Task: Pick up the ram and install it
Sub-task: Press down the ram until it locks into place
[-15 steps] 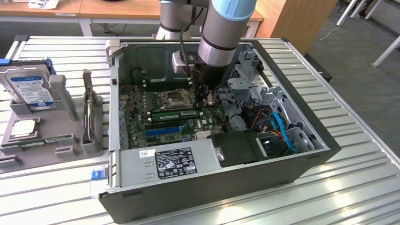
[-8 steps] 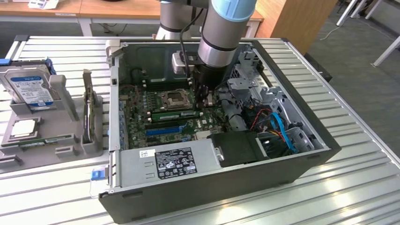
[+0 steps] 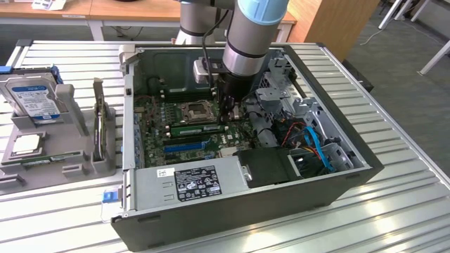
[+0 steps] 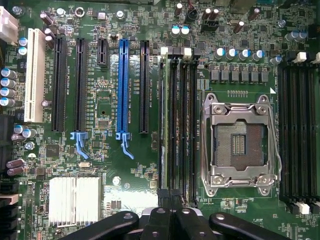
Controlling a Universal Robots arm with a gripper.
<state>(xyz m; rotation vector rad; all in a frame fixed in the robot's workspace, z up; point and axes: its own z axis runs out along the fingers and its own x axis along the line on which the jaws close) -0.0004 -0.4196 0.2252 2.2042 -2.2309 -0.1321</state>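
Note:
The ram [image 3: 199, 128] is a thin green stick standing on edge in a memory slot beside the CPU socket [image 3: 195, 112], inside the open computer case. From the wrist camera the ram [image 4: 163, 120] is edge-on, in the outermost of several black slots. My gripper [image 3: 230, 113] reaches down into the case at one end of that stick. Its black fingers [image 4: 160, 222] are shut together just over the end of the slots. Nothing shows between them.
The CPU socket [image 4: 239, 145] is bare, and more black slots [image 4: 297, 130] lie beyond it. The power supply [image 3: 189, 182], cables [image 3: 316, 147] and a drive cage [image 3: 281, 92] crowd the case. A grey fixture [image 3: 42, 168] holds a hard drive [image 3: 33, 97] and an upright dark card [image 3: 98, 116].

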